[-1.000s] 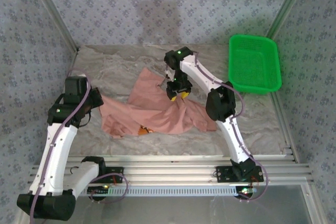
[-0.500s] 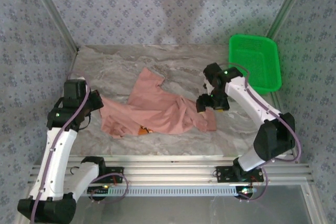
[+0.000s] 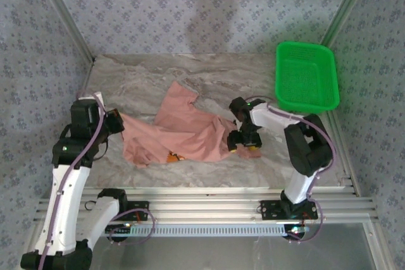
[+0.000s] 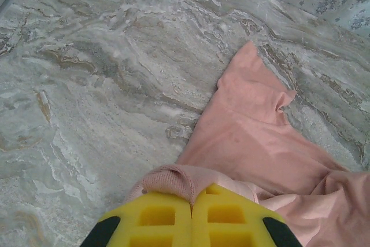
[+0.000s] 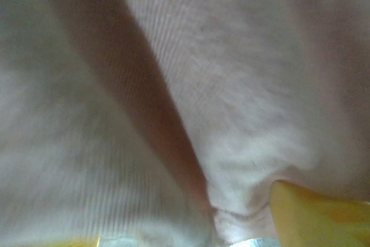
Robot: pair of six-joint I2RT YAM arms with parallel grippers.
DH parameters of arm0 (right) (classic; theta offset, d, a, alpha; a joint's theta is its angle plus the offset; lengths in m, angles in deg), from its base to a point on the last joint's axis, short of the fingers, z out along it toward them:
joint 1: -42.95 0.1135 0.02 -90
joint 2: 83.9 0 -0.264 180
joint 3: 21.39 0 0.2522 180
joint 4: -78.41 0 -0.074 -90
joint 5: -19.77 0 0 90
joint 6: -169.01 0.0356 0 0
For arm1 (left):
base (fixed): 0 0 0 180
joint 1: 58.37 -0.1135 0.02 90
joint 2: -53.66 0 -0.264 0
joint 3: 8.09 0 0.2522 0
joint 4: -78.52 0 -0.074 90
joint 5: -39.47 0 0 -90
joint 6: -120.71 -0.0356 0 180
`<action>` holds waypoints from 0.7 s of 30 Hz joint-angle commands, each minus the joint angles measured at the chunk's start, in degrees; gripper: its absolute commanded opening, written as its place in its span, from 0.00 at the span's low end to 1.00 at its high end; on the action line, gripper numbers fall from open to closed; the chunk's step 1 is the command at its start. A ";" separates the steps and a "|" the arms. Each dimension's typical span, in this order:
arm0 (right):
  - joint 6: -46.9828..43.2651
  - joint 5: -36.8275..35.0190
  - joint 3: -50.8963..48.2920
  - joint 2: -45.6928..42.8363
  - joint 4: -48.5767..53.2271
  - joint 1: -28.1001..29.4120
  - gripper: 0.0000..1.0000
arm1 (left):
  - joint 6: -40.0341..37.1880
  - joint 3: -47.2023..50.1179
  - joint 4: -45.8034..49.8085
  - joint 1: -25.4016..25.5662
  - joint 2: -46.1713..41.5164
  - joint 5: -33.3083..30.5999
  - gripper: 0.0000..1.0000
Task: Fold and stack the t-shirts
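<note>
Two arms reach over a desk (image 3: 145, 80) with a grey, veined, marble-like surface. Walls (image 3: 190, 11) papered in pale blue-grey with a small repeating flower pattern close it in, and slanted metal posts (image 3: 63, 20) stand at the far corners. Ribbed aluminium rails (image 3: 209, 197) run along the near edge, where the arm bases are bolted. We see one salmon-pink t-shirt (image 3: 190, 131) lying crumpled and spread across the middle of the desk, one sleeve (image 3: 180, 93) pointing toward the far wall and a small print (image 3: 174, 155) showing at its near edge. The left claw (image 3: 119, 122) sits at the shirt's left end, its yellow fingers (image 4: 167, 215) pressed together on a rolled fold of the cloth. The right claw (image 3: 243, 145) is down on the shirt's right end, its fingers (image 5: 315, 215) standing apart with pink cloth bunched between them. A green plastic basket (image 3: 307, 45) rests at the far right corner of the desk, well apart from the shirt.
</note>
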 commanded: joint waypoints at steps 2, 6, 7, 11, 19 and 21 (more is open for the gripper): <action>1.93 -6.42 0.78 2.59 1.29 0.39 0.59 | -1.50 -1.34 2.04 0.00 -2.09 -0.68 0.00; 3.75 -10.21 1.32 1.61 3.74 -0.11 0.23 | -2.47 -1.82 3.37 -0.25 -2.77 -1.91 0.00; 3.49 -10.96 2.15 0.33 4.73 -0.12 0.18 | -2.77 -2.13 3.66 -0.31 -2.81 -1.96 0.00; 1.04 -11.51 7.58 -5.20 9.81 -0.21 0.08 | -4.08 -2.85 4.48 -0.51 -2.78 -2.67 0.00; -6.02 -17.10 19.98 -7.04 22.41 -1.34 0.06 | -4.88 -3.35 4.04 -1.23 -1.83 -2.52 0.00; -7.29 -19.79 22.42 -5.94 23.44 -1.71 0.06 | -4.98 -3.47 3.89 -1.32 -1.24 -2.28 0.00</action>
